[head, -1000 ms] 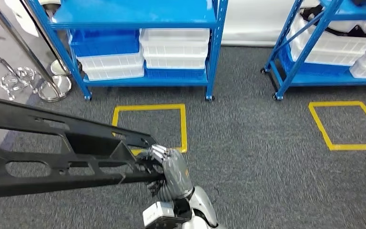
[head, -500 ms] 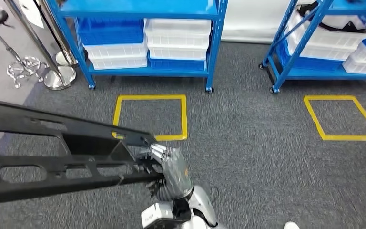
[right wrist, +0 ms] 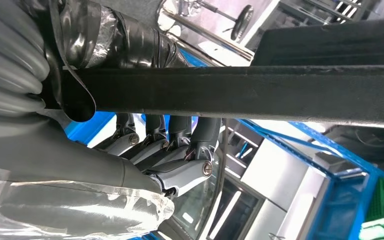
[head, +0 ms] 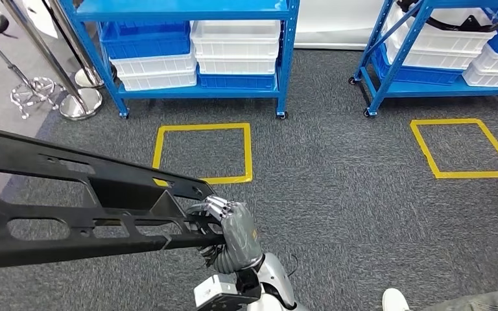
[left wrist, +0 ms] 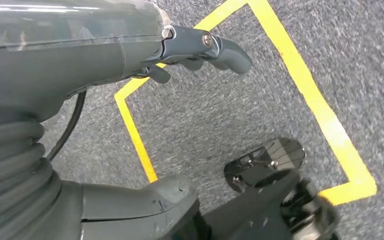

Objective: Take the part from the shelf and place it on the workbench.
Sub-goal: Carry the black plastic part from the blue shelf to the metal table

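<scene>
Gripping one end of the long black part (head: pixel 71 207), the right hand (head: pixel 233 230) holds it tilted above the carpet, near the yellow floor square (head: pixel 202 152). The left hand (left wrist: pixel 200 47) hangs empty, fingers apart. Carrying stage, I judge; next it must find the workbench.

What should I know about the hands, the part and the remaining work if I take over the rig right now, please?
Right hand: grips one end of the long black perforated plastic part, fingers wrapped round its edge.
Left hand: holds nothing, fingers apart, above the grey carpet with its yellow tape square.
Done: part is off the blue metal shelf, carried in the air.
Left: reach the workbench and set the part down.
</scene>
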You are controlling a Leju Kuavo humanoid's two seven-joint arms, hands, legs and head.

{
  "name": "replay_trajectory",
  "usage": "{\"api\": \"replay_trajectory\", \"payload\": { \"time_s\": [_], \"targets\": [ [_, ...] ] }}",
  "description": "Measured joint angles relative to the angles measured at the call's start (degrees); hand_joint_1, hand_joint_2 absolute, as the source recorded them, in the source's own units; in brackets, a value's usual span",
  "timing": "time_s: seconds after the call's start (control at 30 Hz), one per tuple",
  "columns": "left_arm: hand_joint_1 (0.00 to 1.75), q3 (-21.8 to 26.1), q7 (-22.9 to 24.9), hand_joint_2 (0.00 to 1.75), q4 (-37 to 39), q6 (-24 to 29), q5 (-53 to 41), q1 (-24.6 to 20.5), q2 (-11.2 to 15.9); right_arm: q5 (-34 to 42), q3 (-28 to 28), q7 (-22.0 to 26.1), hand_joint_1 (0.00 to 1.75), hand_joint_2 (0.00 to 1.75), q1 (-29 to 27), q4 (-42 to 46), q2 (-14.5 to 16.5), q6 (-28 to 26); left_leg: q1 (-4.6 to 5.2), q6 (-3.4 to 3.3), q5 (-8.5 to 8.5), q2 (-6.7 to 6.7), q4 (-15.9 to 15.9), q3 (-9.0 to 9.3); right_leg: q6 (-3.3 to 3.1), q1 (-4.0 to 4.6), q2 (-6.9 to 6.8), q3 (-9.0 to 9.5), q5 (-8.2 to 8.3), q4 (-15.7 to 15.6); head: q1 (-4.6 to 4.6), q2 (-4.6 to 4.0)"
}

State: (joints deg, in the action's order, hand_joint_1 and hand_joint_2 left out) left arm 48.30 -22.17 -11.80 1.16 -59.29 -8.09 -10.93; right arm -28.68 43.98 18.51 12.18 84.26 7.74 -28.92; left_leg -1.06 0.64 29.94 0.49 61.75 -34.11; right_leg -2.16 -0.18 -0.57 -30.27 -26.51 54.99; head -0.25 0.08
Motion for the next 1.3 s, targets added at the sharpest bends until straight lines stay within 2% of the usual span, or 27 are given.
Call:
{"api": "replay_trajectory", "payload": {
  "time_s": [0.07,0.1,0.13,0.17,0.23,0.3,0.4,0.47,0.5,0.57,0.6,0.63,0.67,0.7,0.73,0.8,0.83,0.87,0.93,0.97,1.03,1.1,1.13,1.17,1.2,1.27,1.3],
  "targets": [
    [0.00,0.0,0.0,1.75,0.0,0.1,-0.1,0.1,0.0,0.0,0.0,0.0,1.75,1.75,0.0,0.0,0.0,0.0,-0.11,0.48,4.01,-0.04,7.6,-3.23,-0.28,0.03,-0.06,-0.56,0.22,0.2,0.00,0.01],
    [0.00,0.0,0.0,1.75,0.0,0.1,-0.2,0.1,0.0,0.0,0.0,0.0,1.75,1.75,0.0,0.0,0.0,0.0,-0.18,0.72,4.90,-0.04,10.3,-4.29,-0.30,0.04,-0.08,-0.87,0.27,0.4,-0.01,0.01],
    [0.00,0.0,0.0,1.75,0.0,0.1,-0.3,0.1,0.0,0.0,0.0,0.0,1.75,1.75,0.0,0.0,0.0,0.0,-0.25,0.90,4.58,-0.04,11.1,-4.35,-0.28,0.03,-0.07,-1.16,0.29,0.7,-0.01,0.01],
    [0.00,-0.1,0.0,1.75,0.0,0.2,-0.4,0.2,0.0,0.0,0.0,0.1,1.75,1.75,0.0,0.0,0.0,-0.1,-0.33,1.04,3.31,-0.03,9.8,-3.42,-0.21,-0.01,-0.05,-1.42,0.28,1.0,-0.01,0.01],
    [0.00,-0.2,0.0,1.75,0.0,0.3,-0.6,0.1,0.0,-0.3,0.0,0.4,1.75,1.75,0.0,0.0,0.0,-0.4,-0.54,1.19,-0.15,-0.01,2.4,0.70,0.15,-0.05,0.01,-1.91,0.05,1.9,-0.02,0.01],
    [0.00,-0.5,-0.1,1.75,0.0,0.5,-0.7,0.0,0.1,-1.0,-0.1,1.0,1.75,1.75,-0.1,0.1,0.0,-1.3,-0.45,0.94,-1.71,-0.13,-3.1,3.61,0.76,0.12,0.08,-2.54,-0.18,2.8,-0.01,0.01],
    [0.00,-0.8,-0.2,1.75,0.0,0.8,-0.8,0.0,0.1,-2.3,-0.1,1.7,1.75,1.75,-0.1,0.4,0.0,-2.4,-0.27,-0.11,-1.72,-0.27,-4.2,3.62,1.64,0.34,0.16,-3.18,0.04,3.4,0.01,-0.01],
    [0.00,-0.9,-0.3,1.75,0.0,0.9,-0.8,-0.1,0.0,-2.7,-0.2,1.8,1.75,1.75,-0.1,0.5,0.0,-2.6,-0.42,-0.97,-2.13,-0.22,-4.5,3.44,2.19,0.18,0.29,-3.97,-1.21,5.0,0.01,0.00],
    [0.00,-0.9,-0.3,1.75,0.0,0.9,-0.8,-0.2,0.0,-3.1,-0.2,1.8,1.75,1.75,-0.2,0.5,0.0,-2.6,-0.50,-1.42,-2.36,-0.17,-4.6,3.32,2.44,0.08,0.37,-5.08,-2.84,7.4,0.02,0.00],
    [0.00,-0.9,-0.3,1.75,0.0,0.9,-0.8,-0.3,0.0,-3.7,-0.3,1.8,1.75,1.75,-0.2,0.5,-0.2,-2.3,-0.45,-1.97,-2.63,-0.03,-4.6,2.90,2.81,-0.10,0.46,-8.48,-6.77,14.9,0.03,0.00],
    [0.00,-0.9,-0.4,1.75,0.0,1.0,-0.9,-0.3,0.0,-3.6,-0.3,1.8,1.75,1.75,-0.2,0.5,-0.3,-1.8,-0.41,-2.08,-2.71,0.04,-4.6,2.74,2.90,-0.16,0.46,-9.94,-7.96,18.1,0.03,0.00],
    [0.00,-0.9,-0.4,1.75,0.0,1.0,-0.9,-0.3,0.0,-3.2,-0.3,1.9,1.75,1.75,-0.2,0.5,-0.4,-1.2,-0.38,-2.12,-2.76,0.21,-4.6,2.64,2.90,-0.19,0.45,-10.52,-8.00,19.5,0.02,0.00],
    [0.00,-0.9,-0.4,1.75,0.0,1.0,-0.9,-0.3,0.0,-2.5,-0.3,2.0,1.75,1.75,-0.2,0.5,-0.4,-0.6,-0.36,-2.13,-2.79,0.40,-4.6,2.62,2.79,-0.19,0.42,-9.99,-6.95,18.8,0.03,0.00],
    [0.00,-0.9,-0.4,1.75,0.0,1.1,-0.9,-0.3,0.0,-1.9,-0.3,2.2,1.75,1.75,-0.2,0.5,-0.4,-0.2,-0.33,-2.13,-2.81,0.60,-4.6,2.69,2.53,-0.14,0.24,-8.37,-5.08,15.9,0.03,0.01],
    [0.00,-1.0,-0.4,1.75,0.0,1.1,-0.9,-0.3,0.0,-1.5,-0.3,2.4,1.75,1.75,-0.2,0.5,-0.5,0.0,-0.30,-2.10,-2.79,0.87,-4.6,2.80,2.10,0.04,-0.46,-6.12,-3.05,11.7,0.03,0.01],
    [0.00,-1.0,-0.4,1.75,0.0,1.1,-1.0,-0.3,0.0,-0.7,-0.3,3.0,1.75,1.75,-0.2,0.7,-0.4,0.1,-0.08,-1.70,-2.75,1.33,-4.5,2.85,1.20,0.76,-2.31,-2.78,-0.92,4.9,0.02,0.01],
    [0.00,-1.1,-0.4,1.75,0.0,1.2,-1.0,-0.3,0.0,-0.4,-0.3,3.2,1.75,1.75,-0.2,0.9,-0.4,0.1,-0.03,-1.37,-2.74,1.71,-4.5,2.81,0.88,1.10,-2.85,-2.22,-0.73,3.4,0.02,0.01],
    [0.00,-1.1,-0.4,1.75,0.0,1.2,-1.1,-0.3,-0.1,-0.1,-0.3,3.5,1.75,1.75,-0.3,1.1,-0.4,0.1,0.03,-0.99,-2.75,2.20,-4.5,2.78,0.72,1.31,-2.71,-2.29,-0.79,3.1,0.02,0.01],
    [0.00,-1.2,-0.4,1.75,0.0,1.3,-1.1,-0.3,0.0,0.3,-0.3,3.8,1.75,1.75,-0.3,1.3,-0.4,0.1,-0.01,-0.31,-2.55,3.01,-4.5,2.90,0.38,1.02,-1.54,-2.43,-0.30,2.6,0.02,0.01],
    [0.00,-1.3,-0.4,1.75,0.0,1.3,-1.1,-0.4,0.0,0.4,-0.3,3.9,1.75,1.75,-0.4,1.4,-0.4,0.1,-0.03,-0.04,-1.87,2.75,-3.9,2.71,0.15,0.77,-1.05,-2.38,-0.02,2.3,0.01,0.01],
    [0.00,-1.3,-0.4,1.75,0.0,1.4,-1.1,-0.4,0.0,0.6,-0.3,4.1,1.75,1.75,-0.4,1.7,-0.4,0.2,-0.16,0.37,1.29,1.26,0.8,0.75,-0.26,0.40,-0.22,-2.33,0.47,1.8,-0.01,0.00],
    [0.00,-1.3,-0.4,1.75,0.0,1.5,-1.2,-0.3,0.0,0.7,-0.3,4.1,1.75,1.75,-0.5,1.7,-0.4,0.2,-0.17,0.65,5.18,0.19,9.0,-2.96,-0.50,0.46,0.68,-2.58,0.67,1.9,-0.02,0.00],
    [0.00,-1.3,-0.4,1.75,0.0,1.6,-1.2,-0.2,0.0,0.7,-0.4,4.1,1.75,1.75,-0.5,1.7,-0.4,0.3,-0.17,0.72,6.11,0.04,12.0,-4.39,-0.51,0.52,1.18,-2.70,0.72,2.0,-0.02,0.00],
    [0.00,-1.3,-0.4,1.75,0.0,1.6,-1.2,-0.2,0.1,0.7,-0.4,4.2,1.75,1.75,-0.5,1.7,-0.4,0.3,-0.17,0.73,5.92,-0.02,13.1,-4.90,-0.49,0.56,1.74,-2.79,0.77,2.1,-0.02,0.01],
    [0.00,-1.3,-0.4,1.75,0.0,1.6,-1.2,-0.1,0.1,0.7,-0.4,4.2,1.75,1.75,-0.5,1.7,-0.4,0.2,-0.17,0.68,4.66,-0.06,11.8,-4.28,-0.44,0.57,2.31,-2.87,0.80,2.3,-0.02,0.01],
    [0.00,-1.3,-0.4,1.75,0.0,1.6,-1.2,-0.2,0.1,0.7,-0.4,4.3,1.75,1.75,-0.5,1.7,-0.4,0.2,-0.26,0.54,0.64,-0.91,4.1,-0.42,-0.20,0.46,3.48,-3.03,0.75,2.8,-0.02,0.01],
    [0.00,-1.3,-0.4,1.75,0.0,1.6,-1.2,-0.2,0.1,0.7,-0.4,4.3,1.75,1.75,-0.5,1.8,-0.4,0.2,-0.26,0.43,-0.69,-1.72,0.2,1.43,0.06,0.49,4.01,-3.27,0.68,3.2,-0.02,0.01]
  ]
}}
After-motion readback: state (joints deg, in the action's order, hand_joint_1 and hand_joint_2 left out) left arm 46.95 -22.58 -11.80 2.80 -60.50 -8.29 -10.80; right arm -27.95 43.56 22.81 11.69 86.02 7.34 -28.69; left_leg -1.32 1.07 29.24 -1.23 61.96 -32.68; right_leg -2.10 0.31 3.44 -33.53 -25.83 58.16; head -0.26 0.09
